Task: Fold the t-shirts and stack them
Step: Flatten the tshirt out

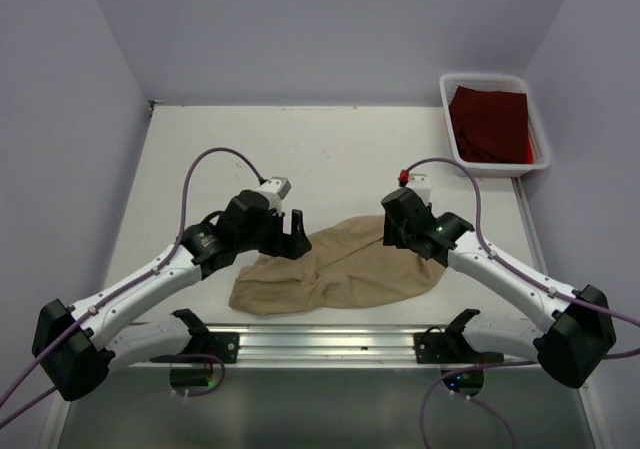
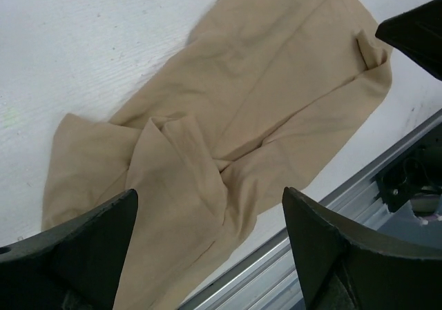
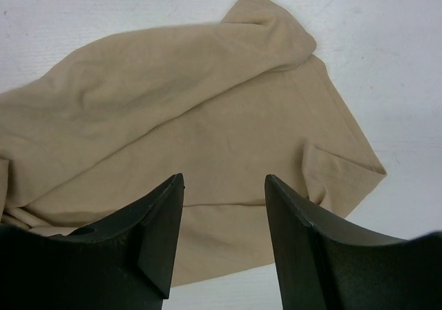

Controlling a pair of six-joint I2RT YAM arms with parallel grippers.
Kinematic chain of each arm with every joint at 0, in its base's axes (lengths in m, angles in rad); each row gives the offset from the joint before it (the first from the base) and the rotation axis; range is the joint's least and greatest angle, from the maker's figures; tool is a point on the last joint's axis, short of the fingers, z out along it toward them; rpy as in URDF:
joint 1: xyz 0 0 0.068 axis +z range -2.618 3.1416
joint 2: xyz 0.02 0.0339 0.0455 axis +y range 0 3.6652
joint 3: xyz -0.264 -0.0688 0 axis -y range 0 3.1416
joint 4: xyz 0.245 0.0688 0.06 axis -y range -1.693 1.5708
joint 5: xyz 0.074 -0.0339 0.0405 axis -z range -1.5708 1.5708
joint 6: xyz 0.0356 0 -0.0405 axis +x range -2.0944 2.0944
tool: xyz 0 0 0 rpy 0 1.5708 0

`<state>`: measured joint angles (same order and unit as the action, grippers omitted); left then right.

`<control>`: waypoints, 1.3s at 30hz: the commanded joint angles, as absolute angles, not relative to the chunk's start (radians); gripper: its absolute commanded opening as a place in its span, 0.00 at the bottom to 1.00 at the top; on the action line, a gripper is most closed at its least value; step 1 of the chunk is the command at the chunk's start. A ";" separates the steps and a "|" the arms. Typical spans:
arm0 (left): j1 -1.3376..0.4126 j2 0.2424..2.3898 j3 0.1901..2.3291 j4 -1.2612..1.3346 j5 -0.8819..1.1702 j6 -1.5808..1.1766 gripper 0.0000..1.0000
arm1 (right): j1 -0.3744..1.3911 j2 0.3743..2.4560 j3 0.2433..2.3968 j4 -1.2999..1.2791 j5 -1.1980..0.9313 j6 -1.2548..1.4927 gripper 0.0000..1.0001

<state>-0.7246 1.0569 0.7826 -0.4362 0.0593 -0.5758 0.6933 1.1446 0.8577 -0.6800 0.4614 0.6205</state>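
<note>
Left gripper (image 2: 209, 196) over t-shirt (image 2: 276, 82); red t-shirt (image 1: 490, 124) overhead-only

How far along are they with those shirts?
None done yet: the red shirt lies unfolded in the bin. In hand: the tan shirt lies rumpled on the table, with the left gripper and right gripper open over it, gripping nothing. Left: fold and stack both.
</note>
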 commanded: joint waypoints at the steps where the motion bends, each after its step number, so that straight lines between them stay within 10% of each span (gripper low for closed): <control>1: -0.745 1.075 0.813 -0.509 0.084 -0.520 0.89 | 0.695 1.158 0.853 -0.618 0.453 0.615 0.54; 25: -0.945 1.330 0.825 -0.607 -0.021 -0.439 0.70 | 0.696 1.166 0.818 -0.609 0.482 0.618 0.53; 28: -0.945 1.339 0.841 -0.632 -0.063 -0.445 0.56 | 0.695 1.164 0.816 -0.611 0.483 0.620 0.52; 33: -0.946 1.310 0.890 -0.676 -0.138 -0.469 0.05 | 0.696 1.146 0.816 -0.621 0.500 0.623 0.48; 39: -0.953 1.259 0.983 -0.773 -0.227 -0.508 0.00 | 0.695 1.121 0.813 -0.634 0.540 0.623 0.46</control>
